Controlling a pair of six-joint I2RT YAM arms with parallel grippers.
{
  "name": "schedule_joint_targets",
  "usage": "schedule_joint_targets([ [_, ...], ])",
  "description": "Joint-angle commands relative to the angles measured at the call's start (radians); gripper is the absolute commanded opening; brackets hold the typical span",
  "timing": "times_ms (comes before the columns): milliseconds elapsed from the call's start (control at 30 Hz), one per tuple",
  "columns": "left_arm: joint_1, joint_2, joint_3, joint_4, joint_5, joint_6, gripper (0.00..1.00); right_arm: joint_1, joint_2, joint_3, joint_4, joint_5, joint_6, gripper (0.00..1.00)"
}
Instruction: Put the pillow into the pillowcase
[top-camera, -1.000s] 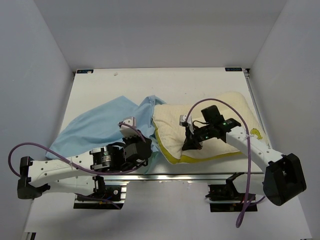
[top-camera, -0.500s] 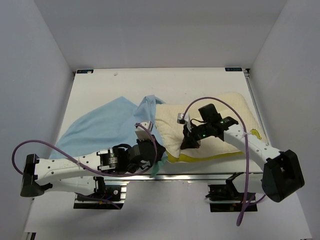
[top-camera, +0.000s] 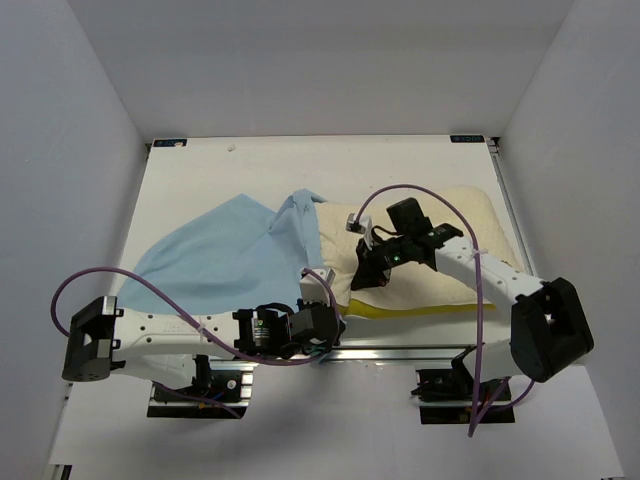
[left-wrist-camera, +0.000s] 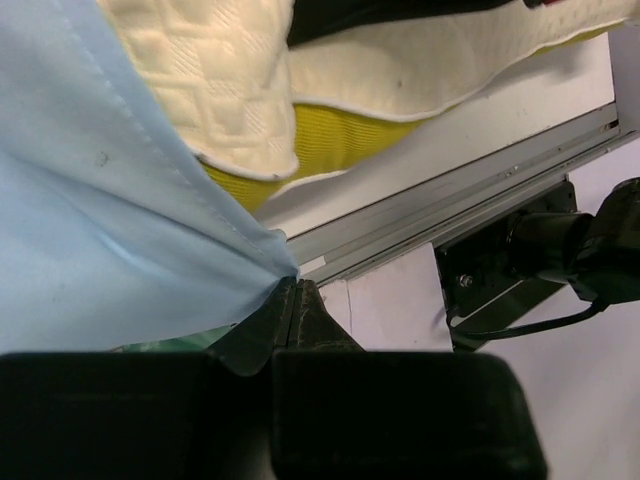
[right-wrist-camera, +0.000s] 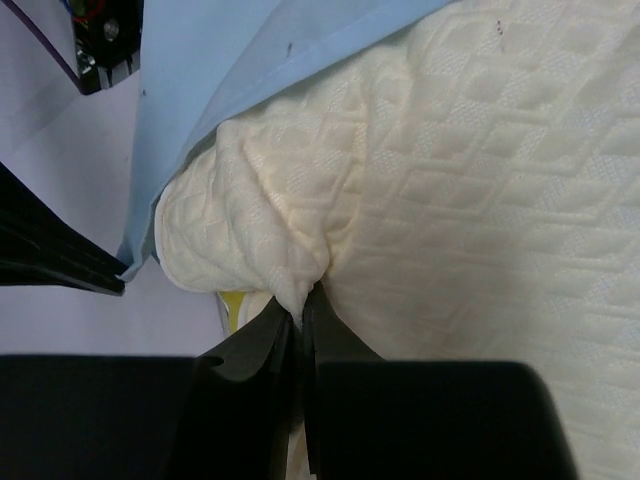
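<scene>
The cream pillow (top-camera: 450, 215) lies on the right half of the table, its left end under the edge of the light blue pillowcase (top-camera: 215, 255). At the table's front edge my left gripper (top-camera: 322, 335) is shut on the pillowcase's lower hem. In the left wrist view the blue pillowcase (left-wrist-camera: 100, 220) runs into the closed left gripper (left-wrist-camera: 290, 290), with the pillow (left-wrist-camera: 230, 90) and its yellow rim (left-wrist-camera: 330, 135) just beyond. My right gripper (top-camera: 362, 282) is shut on a pinched fold of the pillow's left end. The right wrist view shows the pillow (right-wrist-camera: 480, 180) puckered into the right gripper (right-wrist-camera: 302, 305), and the pillowcase (right-wrist-camera: 250, 60) draped over its far end.
An aluminium rail (top-camera: 400, 350) runs along the table's near edge, right beside the left gripper. The right arm's base mount (left-wrist-camera: 560, 260) sits below that rail. White walls close in the table on three sides. A purple cable (top-camera: 440, 200) arcs over the pillow.
My left gripper has slid right along the front edge, dragging the pillowcase's hem with it. The right gripper has moved a little left and back with the pillow's end.
</scene>
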Motion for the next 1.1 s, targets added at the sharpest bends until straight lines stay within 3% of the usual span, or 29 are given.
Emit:
schedule_joint_targets([
  [0, -0.021, -0.029, 0.04, 0.06, 0.057, -0.013, 0.0, 0.005, 0.033, 0.112, 0.148, -0.049, 0.066, 0.0],
  [233, -0.022, -0.093, 0.16, -0.074, -0.075, 0.009, 0.0, 0.112, 0.133, 0.224, 0.154, -0.068, 0.114, 0.0],
  [600, -0.022, -0.27, -0.033, -0.213, -0.07, -0.209, 0.0, 0.17, 0.286, 0.195, 0.216, -0.031, 0.163, 0.0],
  [633, -0.022, -0.274, -0.036, -0.232, -0.072, -0.217, 0.02, 0.171, 0.305, 0.2, 0.217, -0.036, 0.168, 0.0],
  [667, -0.022, -0.279, -0.032, -0.256, -0.075, -0.224, 0.19, 0.171, 0.312, 0.201, 0.216, -0.036, 0.168, 0.0],
  [767, -0.022, -0.305, 0.014, -0.357, -0.101, -0.247, 0.48, 0.171, 0.311, 0.183, 0.231, -0.024, 0.165, 0.0],
  [900, -0.021, -0.334, 0.126, -0.538, -0.184, -0.27, 0.6, 0.171, 0.294, 0.151, 0.246, -0.001, 0.16, 0.0],
  [1067, -0.022, -0.324, 0.264, -0.744, -0.341, -0.342, 0.62, 0.173, 0.288, 0.126, 0.259, 0.022, 0.157, 0.0],
])
